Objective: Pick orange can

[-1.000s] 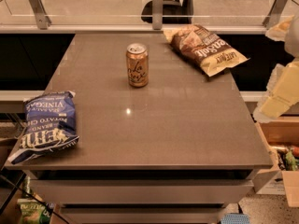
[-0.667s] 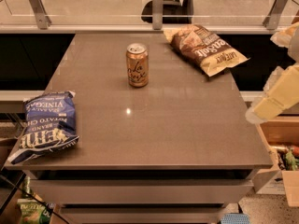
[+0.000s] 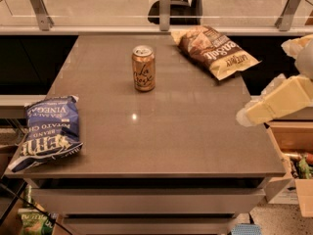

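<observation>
The orange can (image 3: pixel 144 68) stands upright on the grey-brown table (image 3: pixel 161 131), at the far middle, with its silver pull-tab top showing and dark cursive lettering facing me. My gripper (image 3: pixel 248 116) is the cream-coloured end of the arm coming in from the right edge of the view. It hangs over the table's right edge, well to the right of the can and nearer to me, touching nothing.
A brown chip bag (image 3: pixel 215 50) lies at the far right of the table, right of the can. A blue chip bag (image 3: pixel 48 131) lies at the near left edge. A glass railing (image 3: pixel 98 9) runs behind the table. Cardboard boxes (image 3: pixel 293 146) stand on the right.
My arm has reached further left and a little down, from outside the right edge of the table to just over it. The can and bags have not moved.
</observation>
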Available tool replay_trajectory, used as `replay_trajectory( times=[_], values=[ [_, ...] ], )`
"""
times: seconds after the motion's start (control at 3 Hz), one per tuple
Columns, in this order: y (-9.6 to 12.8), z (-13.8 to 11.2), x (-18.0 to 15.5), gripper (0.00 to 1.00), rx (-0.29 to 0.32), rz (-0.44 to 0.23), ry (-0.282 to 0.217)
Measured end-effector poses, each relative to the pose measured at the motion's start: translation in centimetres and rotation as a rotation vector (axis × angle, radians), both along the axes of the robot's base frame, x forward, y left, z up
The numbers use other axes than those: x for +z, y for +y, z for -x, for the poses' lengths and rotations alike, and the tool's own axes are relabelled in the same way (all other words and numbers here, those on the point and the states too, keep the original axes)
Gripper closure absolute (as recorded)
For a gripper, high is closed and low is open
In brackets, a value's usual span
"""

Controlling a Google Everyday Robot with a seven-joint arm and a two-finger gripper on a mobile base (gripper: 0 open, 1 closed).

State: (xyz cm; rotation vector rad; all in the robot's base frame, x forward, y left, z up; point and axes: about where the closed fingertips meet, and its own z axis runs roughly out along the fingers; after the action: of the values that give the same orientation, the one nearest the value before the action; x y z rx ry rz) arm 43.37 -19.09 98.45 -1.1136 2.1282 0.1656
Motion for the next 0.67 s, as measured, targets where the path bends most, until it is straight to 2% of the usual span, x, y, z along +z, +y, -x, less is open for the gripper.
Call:
replay_trajectory(
  times=[0.33,0.67],
  values=[
    [0.76,-1.27,-1.13,0.00,-0.044,-0.090,-0.041],
    [0.85,-1.77,-0.85,0.00,-0.056,-0.103,-0.061]
  ],
)
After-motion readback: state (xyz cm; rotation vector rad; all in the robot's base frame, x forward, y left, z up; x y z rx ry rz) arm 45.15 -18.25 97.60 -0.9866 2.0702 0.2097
